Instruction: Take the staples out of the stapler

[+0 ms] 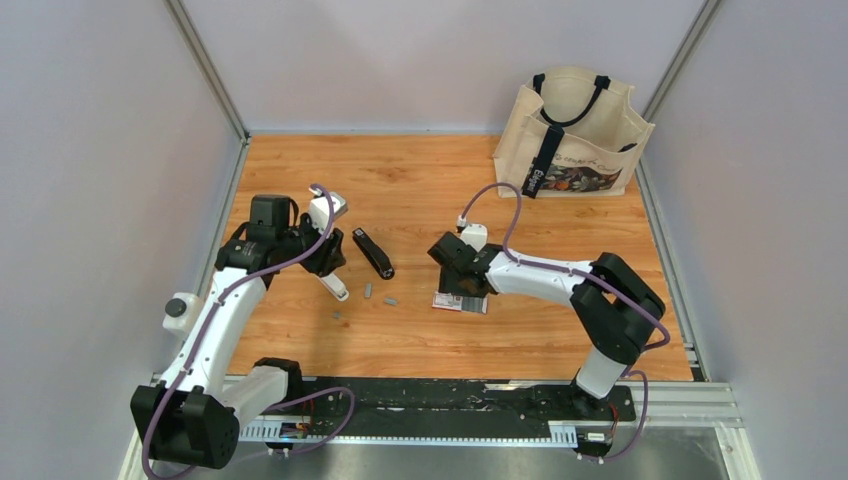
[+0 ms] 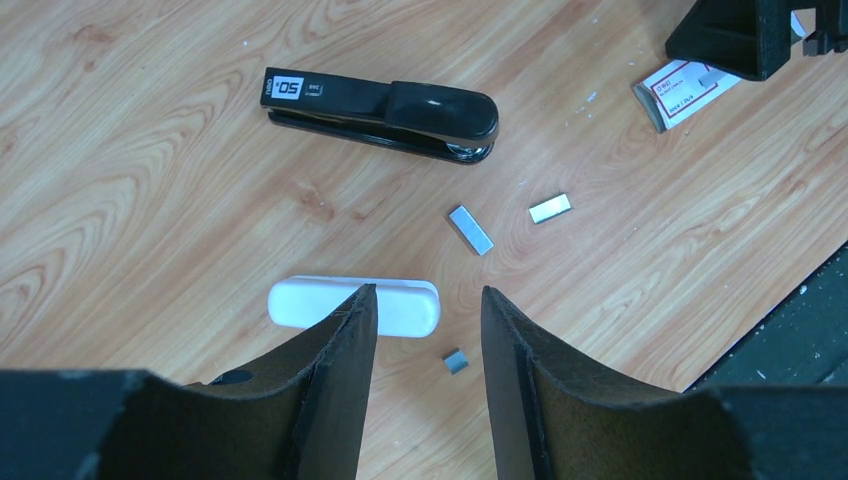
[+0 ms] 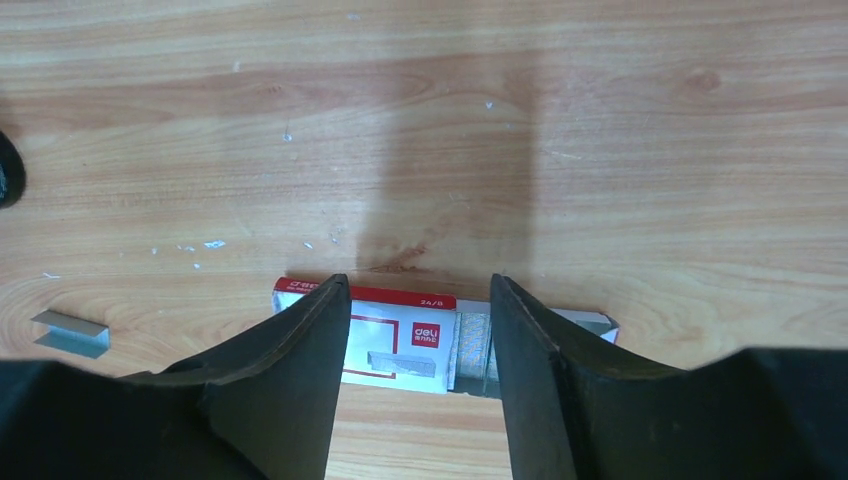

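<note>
Lying loose, the staples (image 2: 470, 229) sit just ahead of the spread left gripper (image 2: 428, 296).

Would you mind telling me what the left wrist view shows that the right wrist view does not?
Only the left wrist view shows the whole black plastic stapler, a white oblong plastic piece, and all three short grey metal staple strips lying apart near the open left pincer. Only the right wrist view shows the label of the small red-and-white flat cardboard box close up, below the open right pincer. Both share the wooden tabletop, that box, and at least one staple strip.
</note>
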